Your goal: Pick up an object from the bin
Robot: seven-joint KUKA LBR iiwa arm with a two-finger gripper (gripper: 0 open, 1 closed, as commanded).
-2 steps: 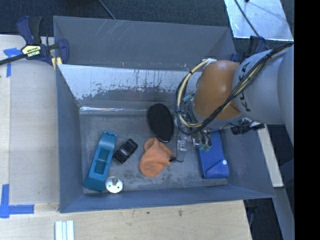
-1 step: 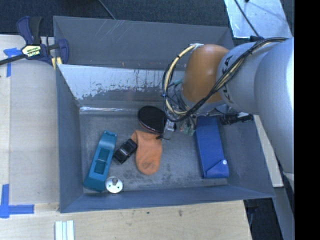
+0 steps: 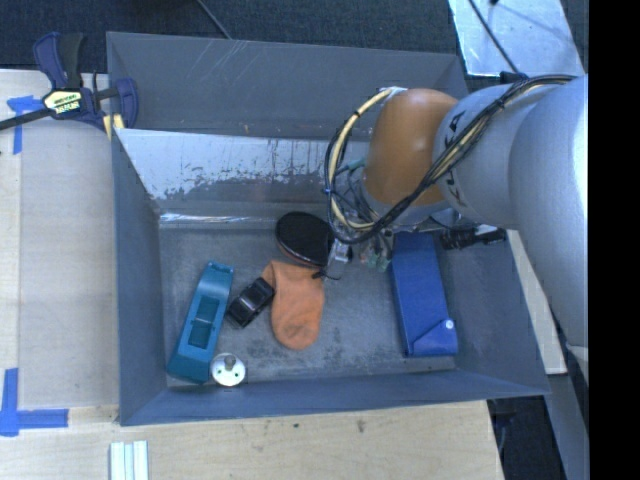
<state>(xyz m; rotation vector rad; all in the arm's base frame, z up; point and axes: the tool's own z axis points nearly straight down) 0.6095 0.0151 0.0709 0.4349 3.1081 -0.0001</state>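
Observation:
My gripper (image 3: 339, 252) hangs low in the middle of the bin, below the arm's orange cover. It is right at the right edge of a black round disc (image 3: 303, 236) that lies near the back wall. An orange soft pouch (image 3: 297, 303) lies just in front and to the left of it. To the gripper's right, a blue flat pouch (image 3: 424, 303) lies lengthwise on the floor. I see nothing held in the gripper.
A blue tape dispenser (image 3: 204, 320) lies at the front left, with a small black block (image 3: 249, 302) beside it and a small white round piece (image 3: 228, 370) at its front end. The arm covers the bin's back right.

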